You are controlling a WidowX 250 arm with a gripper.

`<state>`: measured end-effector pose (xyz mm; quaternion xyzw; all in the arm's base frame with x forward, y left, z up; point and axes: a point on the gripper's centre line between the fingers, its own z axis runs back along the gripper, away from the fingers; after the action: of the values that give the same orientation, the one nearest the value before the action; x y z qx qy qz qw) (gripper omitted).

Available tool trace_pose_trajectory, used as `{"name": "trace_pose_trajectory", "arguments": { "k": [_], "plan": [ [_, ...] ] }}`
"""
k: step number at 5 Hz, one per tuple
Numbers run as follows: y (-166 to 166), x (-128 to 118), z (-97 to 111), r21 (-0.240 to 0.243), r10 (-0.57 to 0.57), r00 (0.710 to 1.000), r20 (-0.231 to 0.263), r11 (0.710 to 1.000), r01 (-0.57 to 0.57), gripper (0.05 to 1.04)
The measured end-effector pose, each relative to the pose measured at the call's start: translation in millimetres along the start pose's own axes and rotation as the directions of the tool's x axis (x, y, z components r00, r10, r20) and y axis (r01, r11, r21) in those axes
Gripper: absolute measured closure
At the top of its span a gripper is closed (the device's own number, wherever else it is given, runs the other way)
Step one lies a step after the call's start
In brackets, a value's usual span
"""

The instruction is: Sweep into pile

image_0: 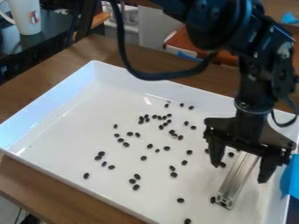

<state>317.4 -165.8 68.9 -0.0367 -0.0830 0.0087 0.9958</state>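
The fingers (268, 169) of the gripper (240, 173) stand wide open, 1 on each side of a metal bar (238, 180), with a gap showing between the bar and each fingertip. The bar slants between them, its upper end under the body of the gripper and its lower end reaching past both fingertips toward the bottom of the view. Whether the upper end touches the gripper, I cannot tell.

The dark beans (149, 146) lie on the floor of a white tray (58, 142), most of them on the left side of the fingers as seen in the view. 1 bean sits at the lower end of the bar, just left of it. 1 more lies by the tip of the left-hand finger in the view, 1 between the fingers near the upper part of the bar, and 1 on the outer side of that same left-hand finger. Farther out, the beans are spread loosely over the middle of the tray, thickest in a ragged group toward its far side. 1 lies off by itself toward the left, and 1 shows at the bottom of the view.

The tray rests on a brown wooden surface (26, 179). Something blue (290, 180) is at the right edge, by the tray wall. The arm (257, 83) hangs down from the top, with a black cable (161, 75) looping over the far part of the tray. Behind are an orange-brown object (227, 57) and, at upper left, a white mug (24, 16).
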Motion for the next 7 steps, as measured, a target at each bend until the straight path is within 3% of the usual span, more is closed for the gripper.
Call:
{"name": "trace_pose_trajectory", "arguments": {
  "k": [1, 3, 7],
  "plan": [
    [-1.1, -1.7, -11.5, 0.024, 0.004, 1.000, -0.005, 1.000, -0.004, 0.133],
    [3.6, 1.8, -13.5, 0.013, -0.002, 1.000, -0.009, 1.000, 0.003, 0.681],
    [73.2, -1.2, -8.8, 0.006, 0.001, 1.000, -0.004, 1.000, -0.001, 0.704]
  ]
}}
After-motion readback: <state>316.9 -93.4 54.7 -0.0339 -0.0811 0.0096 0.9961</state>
